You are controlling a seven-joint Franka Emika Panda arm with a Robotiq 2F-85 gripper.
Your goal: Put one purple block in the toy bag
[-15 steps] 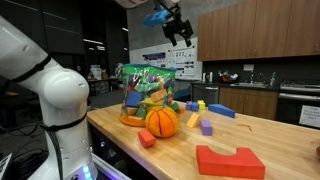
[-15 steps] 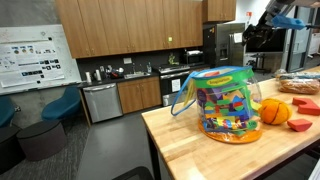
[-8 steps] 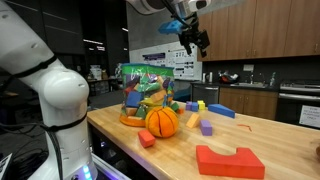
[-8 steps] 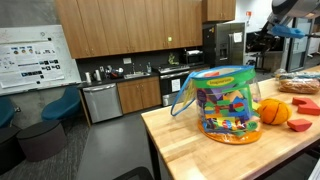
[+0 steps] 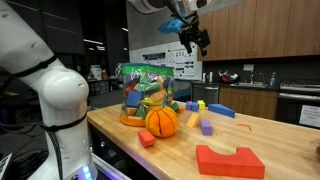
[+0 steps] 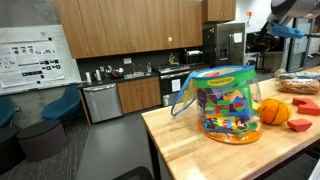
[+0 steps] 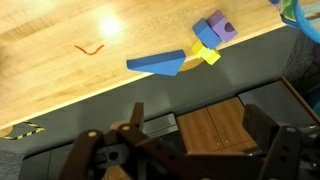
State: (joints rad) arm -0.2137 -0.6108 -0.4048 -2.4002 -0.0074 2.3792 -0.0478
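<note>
The pincer (image 5: 197, 38) hangs high above the tabletop (image 5: 270, 135); the wrist view shows its jaws spread and empty. The toy bag (image 6: 225, 103) stands upright near a tabletop corner, filled with multicoloured pieces. The purple block (image 5: 207, 127) lies outside it, away from the edges, near the orange ball (image 5: 161, 121).
</note>
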